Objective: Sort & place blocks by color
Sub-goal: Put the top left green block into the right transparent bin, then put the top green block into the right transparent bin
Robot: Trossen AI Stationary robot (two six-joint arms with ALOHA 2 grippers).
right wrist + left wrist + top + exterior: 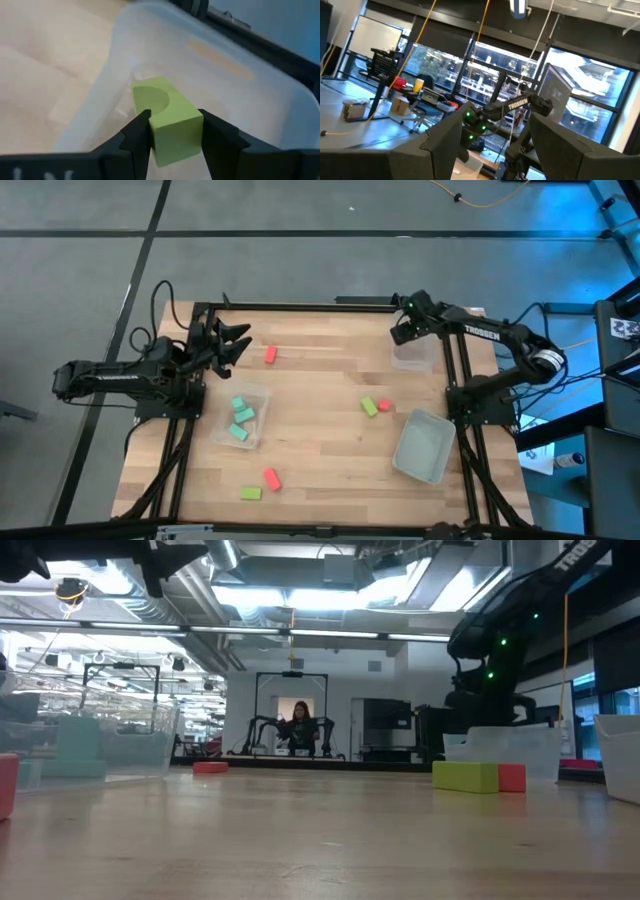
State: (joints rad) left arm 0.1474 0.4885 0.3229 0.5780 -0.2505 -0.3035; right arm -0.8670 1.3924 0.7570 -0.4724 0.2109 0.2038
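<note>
My right gripper (172,131) is clamped on a lime block (170,125), held over the clear tub (410,356) at the table's far right. My left gripper (232,343) hangs spread and empty at the far left. Three teal blocks (241,418) lie, I think, inside the left tub (262,395).

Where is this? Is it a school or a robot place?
It looks like a robot lab or workshop. Two robot arms are mounted at a wooden table, another robot rig stands across the room behind it, and there are bare ceiling pipes overhead.
</note>
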